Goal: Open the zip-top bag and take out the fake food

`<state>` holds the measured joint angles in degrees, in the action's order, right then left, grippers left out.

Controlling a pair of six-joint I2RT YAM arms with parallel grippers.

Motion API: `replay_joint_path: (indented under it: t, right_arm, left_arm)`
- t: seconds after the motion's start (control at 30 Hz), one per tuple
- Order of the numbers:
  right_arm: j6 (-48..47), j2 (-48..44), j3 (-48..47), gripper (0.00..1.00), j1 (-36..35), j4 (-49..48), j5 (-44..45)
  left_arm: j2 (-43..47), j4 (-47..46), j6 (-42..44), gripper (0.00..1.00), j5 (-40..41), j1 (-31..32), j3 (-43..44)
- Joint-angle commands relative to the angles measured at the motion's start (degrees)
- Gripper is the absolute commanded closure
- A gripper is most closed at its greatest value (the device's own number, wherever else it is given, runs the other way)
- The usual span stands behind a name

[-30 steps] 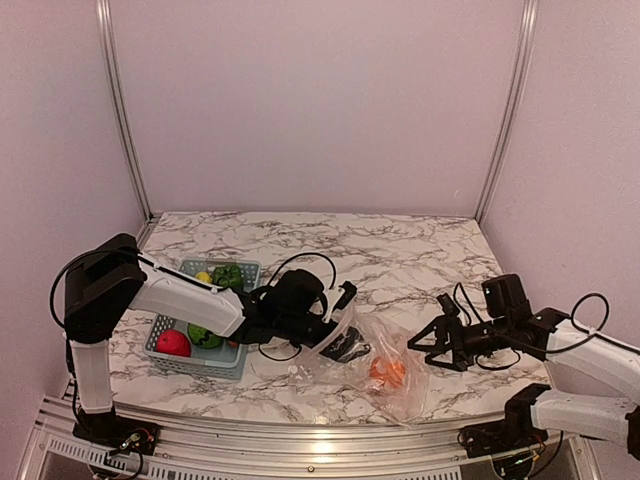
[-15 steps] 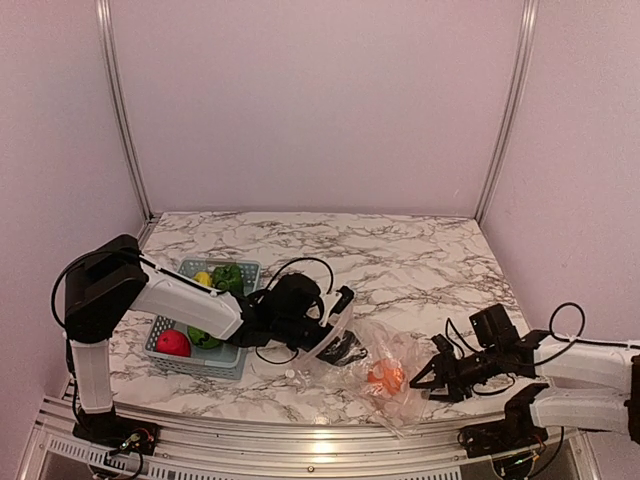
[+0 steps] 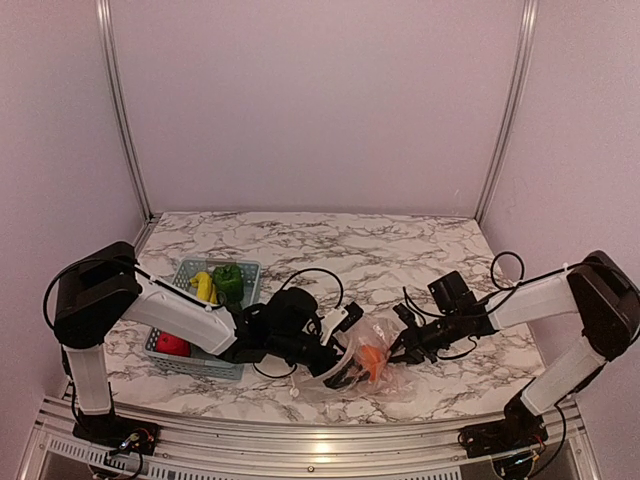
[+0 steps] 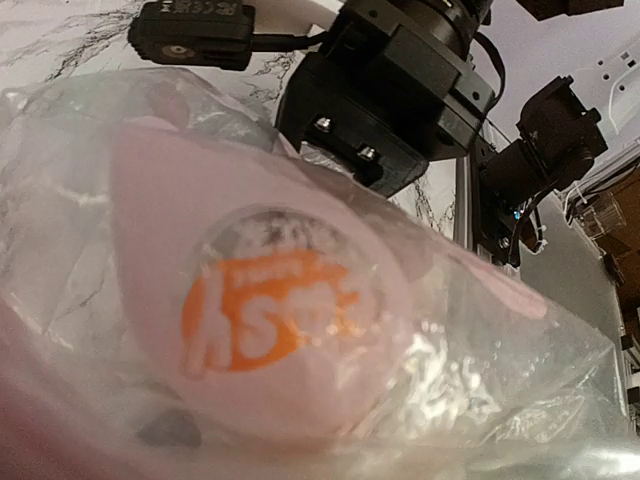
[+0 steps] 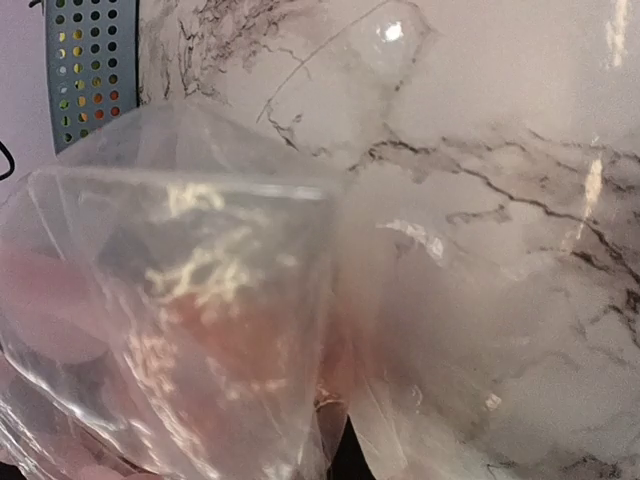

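1. The zip-top bag (image 3: 388, 380) lies near the front of the marble table (image 3: 400, 260), between the two arms. The right gripper (image 3: 398, 350) is clenched on the bag's right edge, likely to anchor it. The left gripper (image 3: 342, 348) has its jaws spread at the mouth, probably reaching for the fake food (image 3: 372, 358) inside.
2. Left wrist: crinkled clear film fills the view, and an orange printed logo shows on it.
3. Right wrist: glossy folds bunch toward the bottom edge, with the perforated basket (image 5: 88, 60) beyond.
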<state>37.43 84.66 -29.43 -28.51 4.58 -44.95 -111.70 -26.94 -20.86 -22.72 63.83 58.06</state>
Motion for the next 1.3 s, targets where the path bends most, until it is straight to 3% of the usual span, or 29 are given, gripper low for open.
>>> replay_joint_path:
  t: [0.0, 0.23, 0.63, 0.97, 1.27]
  right_arm:
    - [-0.99, 4.85, -5.54, 1.0, -1.9, -4.13, 0.24]
    - [-1.97, 8.15, -7.86, 1.0, -2.61, -4.05, -1.0]
    - [-4.13, 9.79, -12.61, 1.0, -7.96, -3.83, -5.03]
    - [-5.87, 6.09, -9.09, 1.0, -1.87, 1.11, 3.31]
    - [-5.54, -1.31, -8.47, 1.0, 2.23, 7.19, 14.31]
  left_arm:
    - [1.64, -1.17, 6.3, 0.07, 2.92, 1.88, 0.19]
    - [-1.37, 1.08, 10.9, 0.06, 11.17, 2.45, 4.06]
    - [-7.58, 7.38, 8.27, 0.06, 14.02, 2.07, 9.66]
    - [3.44, -3.08, 1.15, 0.19, 10.9, -0.71, -5.1]
    - [11.72, -6.8, -1.9, 0.18, 11.47, -1.83, -13.58]
